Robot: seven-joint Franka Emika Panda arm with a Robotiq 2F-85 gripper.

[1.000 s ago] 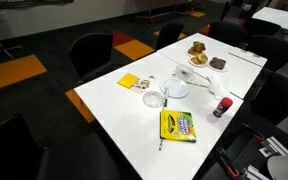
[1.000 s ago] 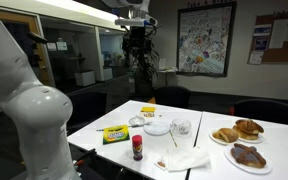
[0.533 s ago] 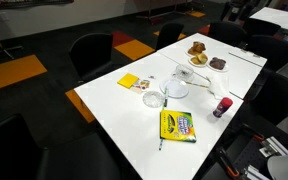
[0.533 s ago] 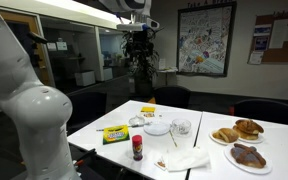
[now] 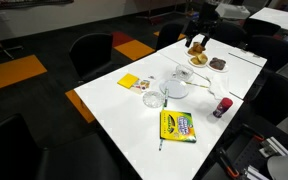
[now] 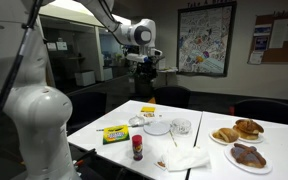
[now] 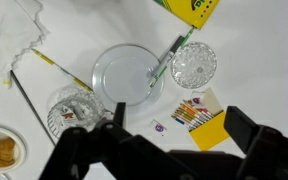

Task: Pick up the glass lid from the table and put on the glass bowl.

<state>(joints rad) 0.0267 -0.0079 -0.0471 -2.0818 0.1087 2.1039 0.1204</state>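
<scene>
The glass lid (image 7: 193, 64) is a small round clear disc lying on the white table between the yellow crayon box (image 7: 194, 8) and an open yellow crayon pack (image 7: 199, 115). It also shows in both exterior views (image 5: 152, 99) (image 6: 137, 121). The glass plate (image 7: 127, 72) is the wider clear dish beside it, with a thin pen (image 7: 164, 62) lying across its rim; it shows in both exterior views (image 5: 176, 89) (image 6: 157, 127). My gripper (image 7: 179, 135) is open and empty, high above the table (image 6: 147, 65) (image 5: 196, 32), roughly over the crayon pack.
A clear glass bowl (image 7: 74, 110) stands by the plate. Plates of pastries (image 5: 197, 50) (image 6: 239, 132) sit at one end of the table. There is also a red-capped bottle (image 5: 222, 106), crumpled tissue (image 7: 9, 40) and office chairs (image 5: 92, 52) around the table.
The arm has swung and the gripper has dropped lower, coming out over the table; it now appears in the exterior view where it was absent before. The table objects have not moved.
</scene>
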